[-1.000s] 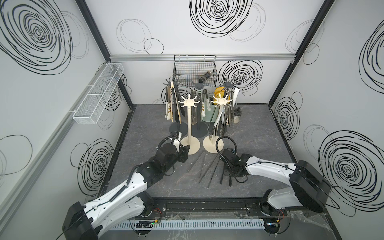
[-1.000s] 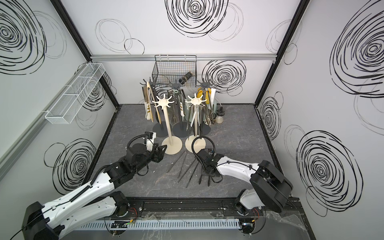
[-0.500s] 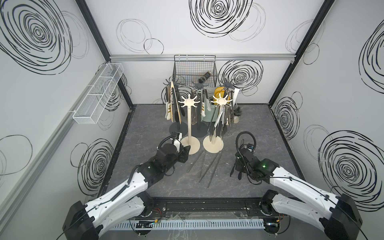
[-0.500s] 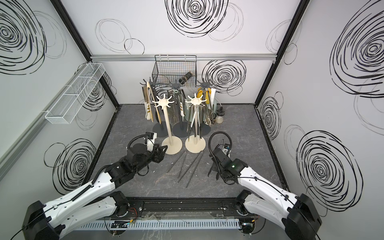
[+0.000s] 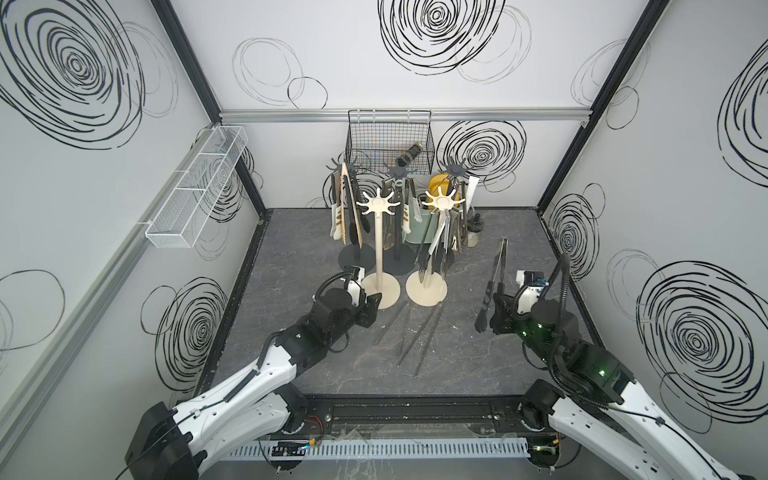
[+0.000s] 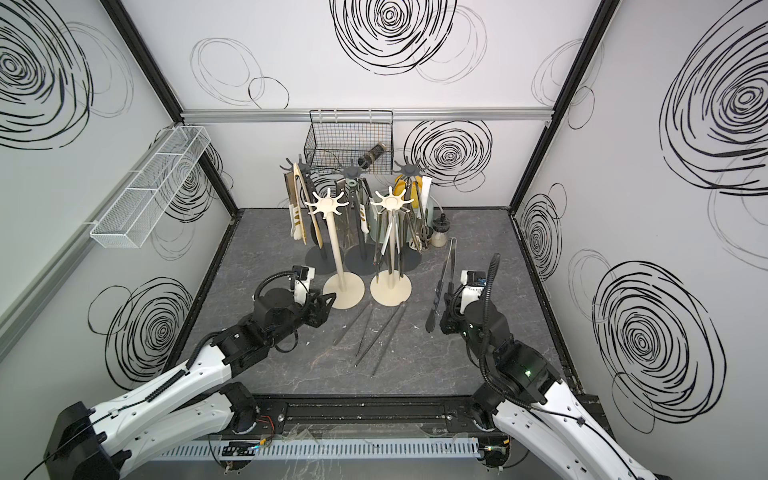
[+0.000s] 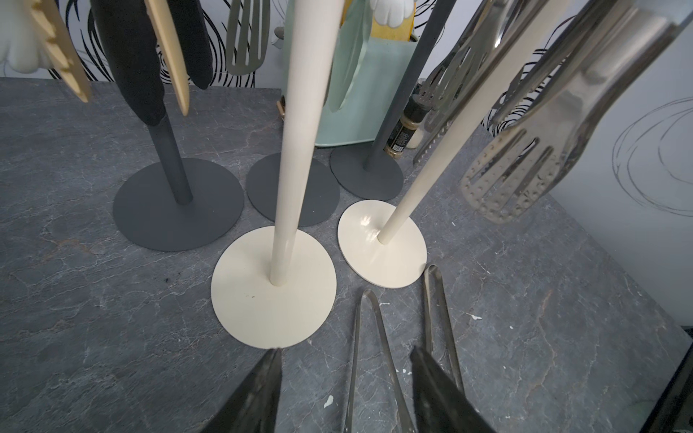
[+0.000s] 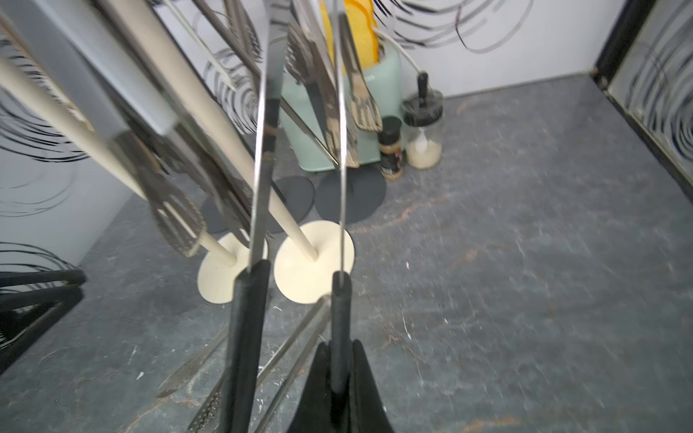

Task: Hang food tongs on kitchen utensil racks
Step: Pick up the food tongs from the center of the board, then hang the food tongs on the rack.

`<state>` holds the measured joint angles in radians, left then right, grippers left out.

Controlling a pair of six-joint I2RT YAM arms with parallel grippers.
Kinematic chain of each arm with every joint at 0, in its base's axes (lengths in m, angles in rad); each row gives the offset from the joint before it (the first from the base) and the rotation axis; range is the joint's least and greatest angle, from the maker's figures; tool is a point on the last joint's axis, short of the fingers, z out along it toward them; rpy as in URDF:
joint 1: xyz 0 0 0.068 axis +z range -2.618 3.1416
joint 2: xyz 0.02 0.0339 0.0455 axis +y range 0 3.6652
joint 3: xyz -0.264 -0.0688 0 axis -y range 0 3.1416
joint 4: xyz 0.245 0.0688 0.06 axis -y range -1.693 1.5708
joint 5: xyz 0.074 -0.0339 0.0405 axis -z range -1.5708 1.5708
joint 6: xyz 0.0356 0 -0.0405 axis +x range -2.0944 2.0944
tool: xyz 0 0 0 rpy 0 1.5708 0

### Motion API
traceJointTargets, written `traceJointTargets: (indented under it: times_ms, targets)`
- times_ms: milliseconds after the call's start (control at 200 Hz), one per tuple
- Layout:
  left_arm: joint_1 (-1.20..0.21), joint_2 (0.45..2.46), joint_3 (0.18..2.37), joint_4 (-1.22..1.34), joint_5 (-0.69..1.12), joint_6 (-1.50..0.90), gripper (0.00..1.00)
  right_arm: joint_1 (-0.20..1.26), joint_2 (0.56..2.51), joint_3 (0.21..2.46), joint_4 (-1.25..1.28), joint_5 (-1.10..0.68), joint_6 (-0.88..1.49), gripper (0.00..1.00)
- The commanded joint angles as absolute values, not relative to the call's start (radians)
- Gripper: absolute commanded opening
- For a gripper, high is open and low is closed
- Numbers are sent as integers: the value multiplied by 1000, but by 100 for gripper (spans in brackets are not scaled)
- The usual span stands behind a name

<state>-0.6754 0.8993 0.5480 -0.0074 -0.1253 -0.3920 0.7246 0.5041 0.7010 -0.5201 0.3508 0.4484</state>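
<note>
"Grey marbled tabletop (image 5: 291, 249), swirly walls. On the left, the left gripper (image 5: 376, 300) sits low beside the base of the bare cream rack (image 5: 377, 204), fingers apart, holding nothing."

"And the tongs?"

"Loose steel tongs (image 5: 415, 332) lie in front of both cream bases. Over right, the right gripper (image 8: 339, 346) is clamped on one black sleeve of the black-tipped tongs (image 5: 496, 266), held off the table, hinge end pointing towards the racks."

"How should it hang them?"

"I'd carry the hinge end above a free hook on the bare rack, lower it on, and let go only once it catches. Gripped by one arm, they may swing."

"See a hanging loop?"

"No. The wrist view is blurred and cuts the hinge end off, and it's too small from above. The dark grey racks (image 5: 398, 170) are crowded, so I can't tell which hooks are free."
</note>
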Motion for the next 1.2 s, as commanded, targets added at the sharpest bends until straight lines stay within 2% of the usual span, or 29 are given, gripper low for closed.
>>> traceJointTargets:
  times_ms: [0,155,330,791,1196]
  targets:
    - [-664,884,538,61,-104,-368,58,724,493,734,-378,221,214,0]
    - [-661,880,526,80,-88,-369,59,729,545,782,-288,64,89,0]
    - [-658,885,514,96,-74,-374,59,759,640,827,-167,-22,4,0]
    - [-656,907,485,151,-48,-396,58,833,1057,980,176,15,-2,0]
    - [-649,923,491,161,-26,-385,58,854,1218,1042,276,55,40,0]
